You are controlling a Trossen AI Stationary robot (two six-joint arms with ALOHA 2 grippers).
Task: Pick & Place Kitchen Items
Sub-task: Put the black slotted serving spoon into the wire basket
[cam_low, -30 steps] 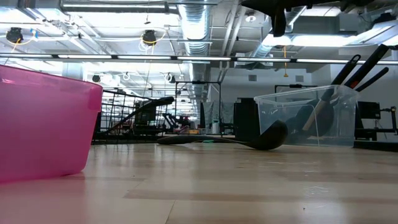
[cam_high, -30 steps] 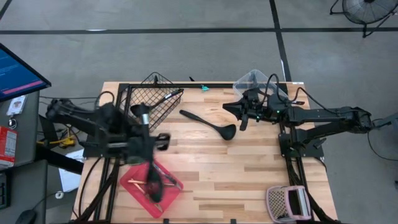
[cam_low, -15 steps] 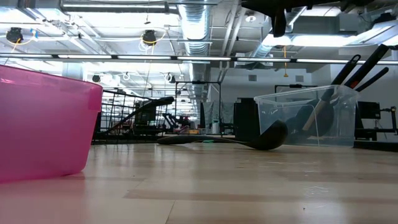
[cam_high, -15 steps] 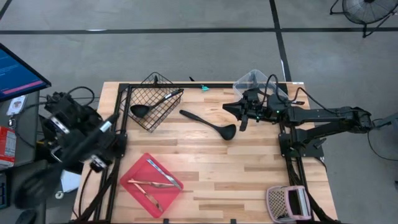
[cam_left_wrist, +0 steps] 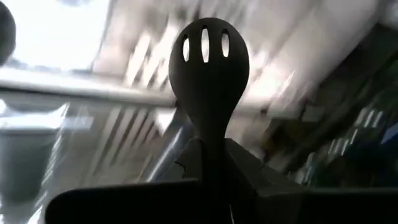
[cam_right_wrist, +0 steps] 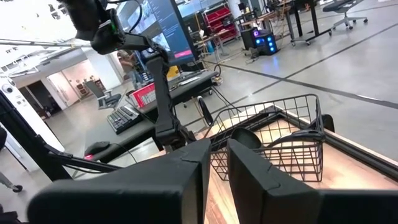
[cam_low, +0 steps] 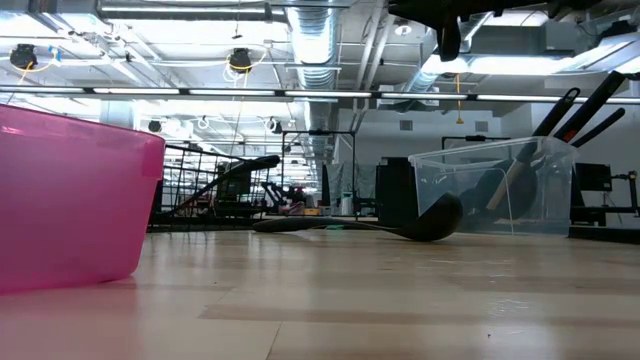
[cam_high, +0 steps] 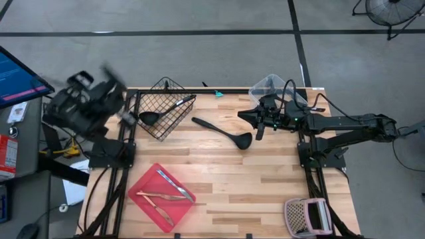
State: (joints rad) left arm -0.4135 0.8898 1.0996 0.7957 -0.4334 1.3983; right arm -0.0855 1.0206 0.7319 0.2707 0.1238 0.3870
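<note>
Wooden surface (cam_high: 265, 179) under industrial ceiling. Left end effector (cam_high: 123, 118) raised off far-left edge, beside wire basket (cam_high: 166, 106); fingers (cam_left_wrist: 249, 171) pinching slotted spoon (cam_left_wrist: 208, 68) by its neck, head pointing at ceiling. Right end effector (cam_high: 249, 118) hovers near back edge, fingers (cam_right_wrist: 249, 180) close together, narrow gap, nothing between. Black ladle (cam_high: 226, 133) lies mid-surface. Another ladle (cam_high: 159, 113) inside basket. Slim cutlery (cam_high: 166, 192) on red tray (cam_high: 143, 196), front left. Clear bin (cam_low: 490, 185) holds black utensils (cam_low: 580, 110). Pink container (cam_low: 70, 200) near low camera.
</note>
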